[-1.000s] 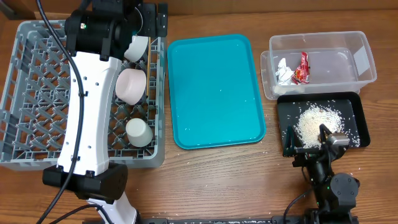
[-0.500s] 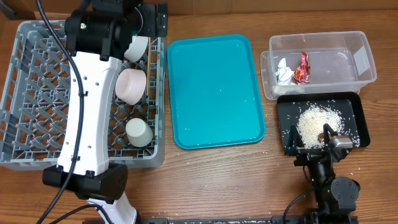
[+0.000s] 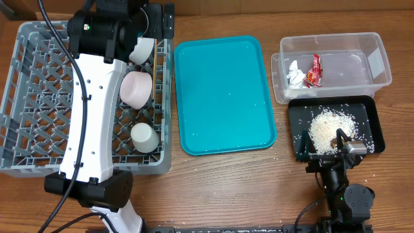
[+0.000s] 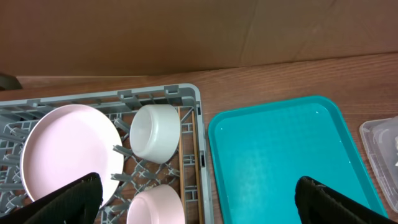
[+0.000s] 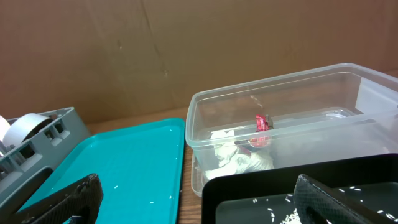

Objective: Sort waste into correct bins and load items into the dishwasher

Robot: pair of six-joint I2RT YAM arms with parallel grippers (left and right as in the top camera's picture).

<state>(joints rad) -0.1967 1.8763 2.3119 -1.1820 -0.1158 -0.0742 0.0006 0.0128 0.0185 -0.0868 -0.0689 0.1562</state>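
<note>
The grey dish rack (image 3: 39, 97) holds a pale bowl (image 3: 142, 50), a pinkish bowl (image 3: 136, 89) and a white cup (image 3: 144, 137). The pinkish plate (image 4: 62, 155) stands in the rack and is hidden under the arm in the overhead view. My left gripper (image 4: 199, 205) is open and empty above the rack's right edge. The clear tub (image 3: 362, 58) holds the red wrapper (image 3: 314, 70) and the napkin (image 3: 296, 74). The black tray (image 3: 372, 123) holds rice (image 3: 325, 124) and a brown scrap (image 3: 333, 142). My right gripper (image 3: 322, 144) is open and empty at the black tray's near edge.
The teal serving tray (image 3: 223, 94) lies between the rack and the bins, with a few rice grains on it. A few grains lie on the wooden table near the black tray. A cardboard wall stands behind the table.
My right gripper has shifted slightly to the right at the black tray's near edge. The left arm and the dishes have not moved.
</note>
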